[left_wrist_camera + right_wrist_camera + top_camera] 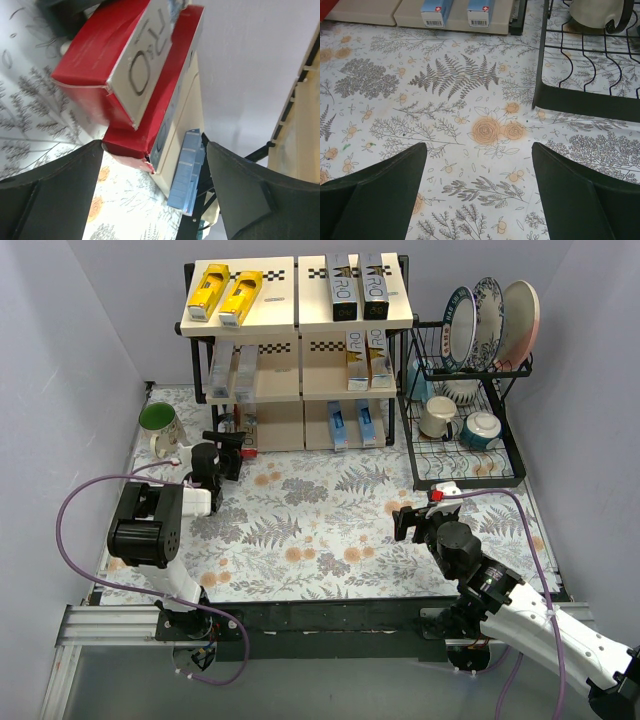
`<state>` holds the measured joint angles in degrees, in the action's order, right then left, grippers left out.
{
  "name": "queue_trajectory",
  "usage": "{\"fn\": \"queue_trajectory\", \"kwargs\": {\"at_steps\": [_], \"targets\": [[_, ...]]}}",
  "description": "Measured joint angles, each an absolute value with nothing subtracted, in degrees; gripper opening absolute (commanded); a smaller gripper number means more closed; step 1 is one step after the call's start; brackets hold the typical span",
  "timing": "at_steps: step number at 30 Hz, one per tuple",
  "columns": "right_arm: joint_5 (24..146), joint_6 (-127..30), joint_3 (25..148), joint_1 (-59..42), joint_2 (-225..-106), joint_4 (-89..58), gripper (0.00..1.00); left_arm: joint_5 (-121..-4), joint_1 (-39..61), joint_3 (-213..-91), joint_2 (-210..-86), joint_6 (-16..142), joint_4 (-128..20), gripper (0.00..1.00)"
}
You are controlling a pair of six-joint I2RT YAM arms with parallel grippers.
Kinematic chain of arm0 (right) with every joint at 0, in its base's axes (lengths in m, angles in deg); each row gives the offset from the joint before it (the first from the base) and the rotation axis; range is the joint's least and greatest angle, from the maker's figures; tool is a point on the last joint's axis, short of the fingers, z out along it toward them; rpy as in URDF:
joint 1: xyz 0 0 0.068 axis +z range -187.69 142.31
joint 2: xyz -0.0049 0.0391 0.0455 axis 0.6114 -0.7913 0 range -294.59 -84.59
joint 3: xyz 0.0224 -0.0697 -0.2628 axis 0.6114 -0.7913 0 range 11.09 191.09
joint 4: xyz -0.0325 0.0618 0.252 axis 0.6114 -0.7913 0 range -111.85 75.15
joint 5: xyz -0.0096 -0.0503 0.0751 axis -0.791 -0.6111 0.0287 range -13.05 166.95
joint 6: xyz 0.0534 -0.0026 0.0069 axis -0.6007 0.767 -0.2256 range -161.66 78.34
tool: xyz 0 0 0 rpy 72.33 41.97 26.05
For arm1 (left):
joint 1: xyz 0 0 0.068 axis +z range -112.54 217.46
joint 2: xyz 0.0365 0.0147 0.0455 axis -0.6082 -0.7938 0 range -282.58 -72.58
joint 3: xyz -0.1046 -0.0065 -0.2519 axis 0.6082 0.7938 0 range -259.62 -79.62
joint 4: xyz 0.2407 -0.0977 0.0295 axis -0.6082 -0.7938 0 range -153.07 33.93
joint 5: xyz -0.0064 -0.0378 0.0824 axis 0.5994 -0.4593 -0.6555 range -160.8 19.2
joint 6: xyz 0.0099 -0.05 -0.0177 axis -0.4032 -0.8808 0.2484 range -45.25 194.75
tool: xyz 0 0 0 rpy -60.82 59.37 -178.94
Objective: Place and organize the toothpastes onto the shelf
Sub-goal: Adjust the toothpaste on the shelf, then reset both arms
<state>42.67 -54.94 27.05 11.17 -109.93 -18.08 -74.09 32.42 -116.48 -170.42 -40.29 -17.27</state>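
Note:
The shelf (pixel 300 340) stands at the back. Its top board carries two yellow toothpastes (pixel 225 295) and two black ones (pixel 358 285). Silver-grey ones (pixel 230 370) and gold-white ones (pixel 365 355) sit on the middle board, and two blue ones (pixel 352 423) on the bottom right. My left gripper (pixel 228 448) is at the bottom left bay. In the left wrist view its jaws stand open (pixel 155 170) just behind two red toothpastes (pixel 150 120), one leaning across the other. My right gripper (pixel 410 520) hangs open (pixel 477 190) over the tablecloth, holding nothing.
A black wire dish rack (pixel 465 475) with plates (pixel 490 315) and mugs stands right of the shelf; its frame (pixel 585 100) is close ahead of the right gripper. A green mug (pixel 158 420) sits left of the left gripper. Walls close in on both sides.

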Motion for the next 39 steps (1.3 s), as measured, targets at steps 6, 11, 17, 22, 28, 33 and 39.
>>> {"fn": "queue_trajectory", "kwargs": {"at_steps": [6, 11, 17, 22, 28, 33, 39], "targets": [[42.89, -54.94, 27.05, 11.17, -109.54, -18.10, 0.94, -73.69, 32.53, -114.80, -168.61, -40.32, -20.31, 0.92], [43.09, -54.96, 27.05, 11.17, -109.19, -18.27, 0.94, -74.52, 32.53, -114.69, -162.43, -39.66, -26.03, 0.98], [42.82, -54.96, 28.32, 11.17, -107.77, -19.91, 0.94, -77.10, 32.53, -116.46, -150.78, -31.64, -38.25, 0.98], [40.20, -54.96, 33.09, 11.19, -106.92, -23.54, 0.95, -81.08, 32.64, -121.88, -136.72, -18.35, -52.02, 0.98], [34.34, -54.22, 39.38, 11.17, -106.28, -27.08, 0.95, -86.00, 32.53, -129.42, -118.45, -2.83, -63.80, 0.98], [29.12, -51.95, 42.90, 11.17, -105.58, -28.68, 0.95, -89.58, 30.24, -136.24, -107.56, 7.51, -71.39, 0.98], [24.22, -47.55, 45.30, 11.17, -104.93, -28.42, 0.95, -92.73, 29.34, -143.10, -100.79, 15.11, -76.76, 0.98]]}}
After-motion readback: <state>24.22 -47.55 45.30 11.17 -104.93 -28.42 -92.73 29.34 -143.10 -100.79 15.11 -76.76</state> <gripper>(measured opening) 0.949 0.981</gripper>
